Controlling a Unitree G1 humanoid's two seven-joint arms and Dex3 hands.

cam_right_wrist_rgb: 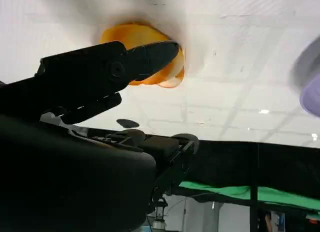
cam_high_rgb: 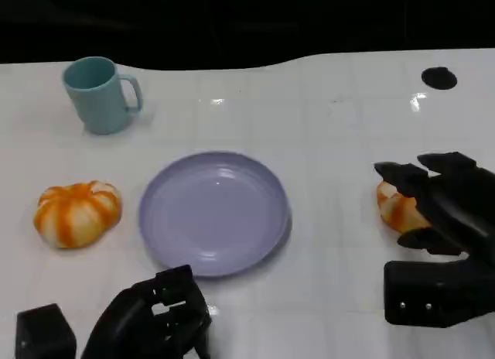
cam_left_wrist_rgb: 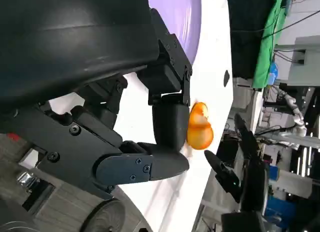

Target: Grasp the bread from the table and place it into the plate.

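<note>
Counting two breads point(cam_high_rgb: 77, 212) point(cam_high_rgb: 398, 208), one plate point(cam_high_rgb: 214, 212), one mug point(cam_high_rgb: 99, 94); right hand point(cam_high_rgb: 441, 212) fingers apart, left hand point(cam_high_rgb: 155, 316) curled.

Teal mug point(cam_high_rgb: 99, 94) upright at the white table's point(cam_high_rgb: 332, 127) far-left.

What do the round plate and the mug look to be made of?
The round lavender plate looks like glossy plastic or glazed ceramic: its smooth surface carries small bright reflections. Which of the two cannot be told. The teal mug with a handle has a matte, even colour with hardly any shine, so probably plastic or matte ceramic.
</note>
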